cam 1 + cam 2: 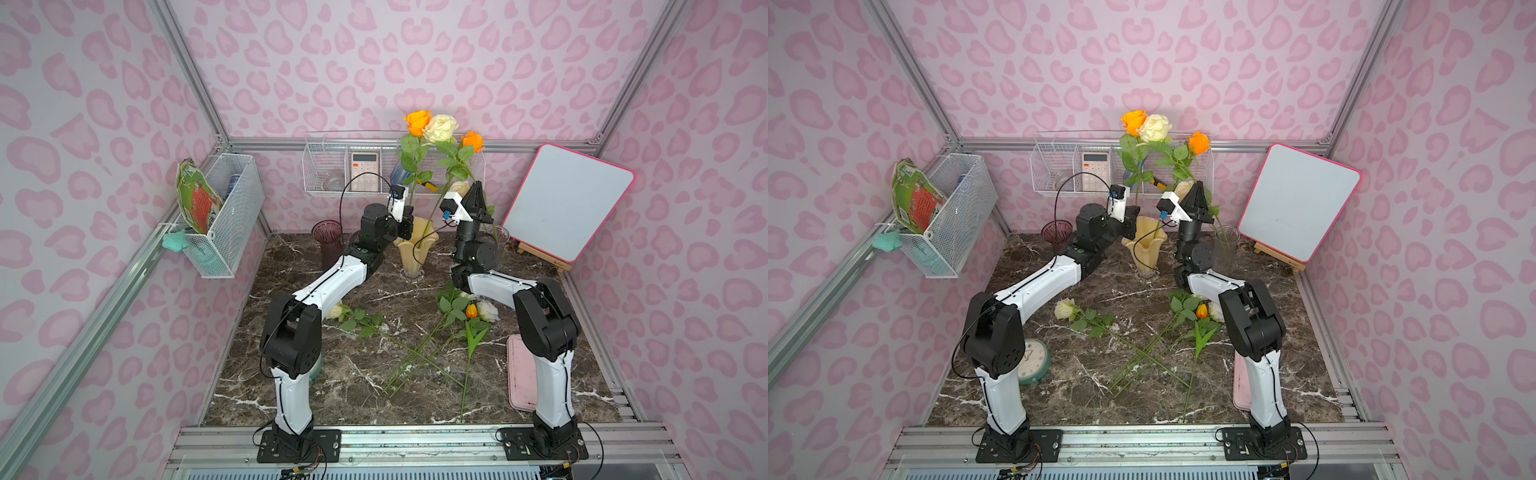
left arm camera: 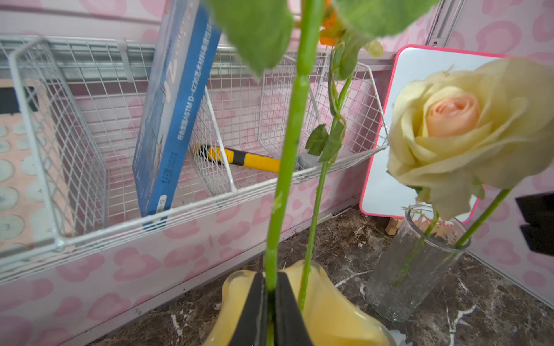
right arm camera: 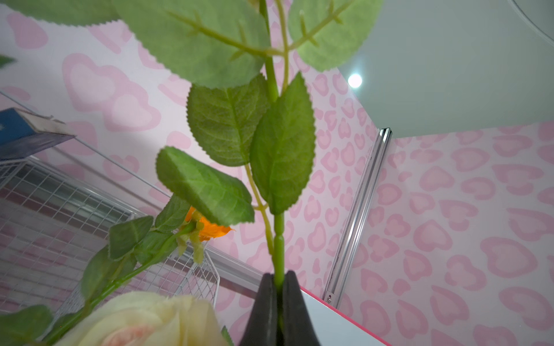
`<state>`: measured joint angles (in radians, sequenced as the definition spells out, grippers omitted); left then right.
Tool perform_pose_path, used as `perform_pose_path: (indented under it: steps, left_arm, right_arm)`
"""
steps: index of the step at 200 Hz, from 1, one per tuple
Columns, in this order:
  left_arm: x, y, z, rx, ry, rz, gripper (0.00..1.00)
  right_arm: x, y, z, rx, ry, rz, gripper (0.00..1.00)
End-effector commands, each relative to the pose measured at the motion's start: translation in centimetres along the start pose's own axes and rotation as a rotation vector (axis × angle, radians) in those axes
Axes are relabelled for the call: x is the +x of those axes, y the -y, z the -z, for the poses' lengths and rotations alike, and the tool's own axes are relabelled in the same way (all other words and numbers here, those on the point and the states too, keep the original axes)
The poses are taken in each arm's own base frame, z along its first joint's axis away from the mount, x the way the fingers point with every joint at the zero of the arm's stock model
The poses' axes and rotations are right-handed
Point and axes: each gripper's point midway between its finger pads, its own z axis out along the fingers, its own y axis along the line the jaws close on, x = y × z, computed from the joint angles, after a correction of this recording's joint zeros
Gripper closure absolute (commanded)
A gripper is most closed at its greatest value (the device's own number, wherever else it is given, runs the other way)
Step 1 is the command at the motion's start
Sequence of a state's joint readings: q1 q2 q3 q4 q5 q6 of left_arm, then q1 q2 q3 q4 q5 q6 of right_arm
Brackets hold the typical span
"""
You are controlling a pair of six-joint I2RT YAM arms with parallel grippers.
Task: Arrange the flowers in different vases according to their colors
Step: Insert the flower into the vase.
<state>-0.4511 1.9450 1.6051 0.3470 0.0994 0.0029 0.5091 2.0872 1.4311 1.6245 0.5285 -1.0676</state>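
Note:
My left gripper (image 2: 271, 281) (image 1: 410, 214) is shut on the stem of an orange rose (image 1: 417, 120), right above the creamy yellow vase (image 1: 415, 249) (image 2: 329, 314). Another orange rose (image 1: 440, 126) stands in that vase. My right gripper (image 3: 278, 277) (image 1: 478, 187) points up, shut on the leafy stem of a cream rose (image 1: 473, 141); its lower end reaches into the clear vase (image 2: 416, 263) (image 1: 1225, 249). That vase also holds a cream rose (image 2: 449, 134). The purple vase (image 1: 328, 245) is empty. On the table lie a cream rose (image 1: 1065, 308), an orange tulip bud (image 1: 471, 311) and a white rose (image 1: 487, 311).
A white wire basket (image 1: 332, 166) on the back wall holds a calculator (image 1: 365, 170), a blue box (image 2: 174, 119) and a yellow knife (image 2: 248, 158). Another basket (image 1: 224, 216) hangs at the left. A whiteboard (image 1: 569, 199), a pink tray (image 1: 521, 374) and a green clock (image 1: 1034, 359) stand around.

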Motion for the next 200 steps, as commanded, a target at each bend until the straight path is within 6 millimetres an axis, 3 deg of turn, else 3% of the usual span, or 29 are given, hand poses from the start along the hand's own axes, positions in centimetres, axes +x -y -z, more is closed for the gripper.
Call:
perform_pose_path:
  steps: [1,20,37,49,79,118,159,162,180,200]
  left_arm:
    - [0.7,0.7,-0.4,0.015,-0.004,-0.006,0.97]
    - [1.5,0.6,-0.4,-0.003,-0.022,-0.001,0.65]
    - [2.0,0.5,-0.2,-0.011,-0.031,0.01,0.49]
    - [2.2,0.4,-0.2,-0.014,-0.039,0.021,0.42]
    - [1.2,0.3,0.6,-0.025,-0.02,0.041,0.36]
    - [-2.1,0.6,3.0,-0.026,0.008,0.048,0.32]
    - [-5.7,1.7,7.5,-0.017,0.04,0.058,0.29]
    - [-4.8,1.7,7.8,-0.02,0.019,0.057,0.29]
    - [-5.3,2.0,10.3,-0.027,-0.006,0.061,0.29]
    - [-4.7,1.9,13.4,-0.045,-0.065,0.096,0.29]
  right_arm:
    - [-0.9,5.1,0.8,0.207,0.042,-0.127,0.87]
    - [-0.9,4.7,1.2,0.196,0.029,-0.108,0.45]
    - [-1.2,4.7,1.5,0.187,0.026,-0.104,0.29]
    - [-1.3,4.9,1.6,0.186,0.021,-0.111,0.22]
    - [-2.7,5.6,2.3,0.169,0.038,-0.121,0.17]
    - [-7.2,7.7,3.8,0.148,0.084,-0.189,0.11]
    - [-10.9,10.5,6.9,0.099,0.081,-0.274,0.09]
    - [-11.2,10.8,7.2,0.097,0.071,-0.289,0.09]
    - [-12.5,11.3,9.0,0.025,0.003,-0.309,0.11]
    - [-12.6,10.2,11.0,-0.118,-0.162,-0.363,0.11]
